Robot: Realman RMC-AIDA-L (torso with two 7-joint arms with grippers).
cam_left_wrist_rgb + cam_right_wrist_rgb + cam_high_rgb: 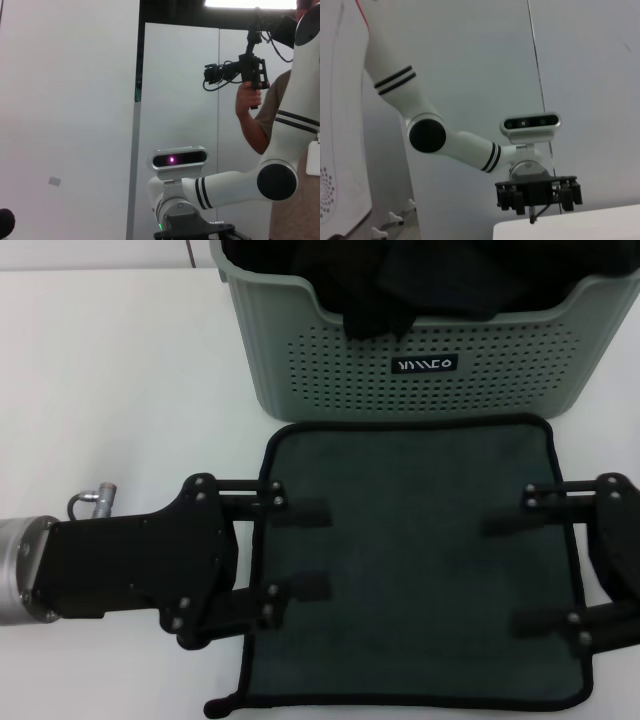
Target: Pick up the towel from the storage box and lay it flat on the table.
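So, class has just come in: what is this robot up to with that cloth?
A dark grey-green towel lies spread flat on the white table, just in front of the sage-green storage box, which holds more dark cloth. The left gripper and right gripper sit at opposite side edges of the towel, fingers open over it. The laying-out looks essentially done.

In the head view, the storage box at 12 o'clock is cut off by the top edge, its back rim unseen; the dark cloth heaped inside is too dark to make out. The towel ends just above the bottom edge at 6 o'clock. The right end effector is clipped at 3 o'clock. The left end effector covers the towel's left edge in part.
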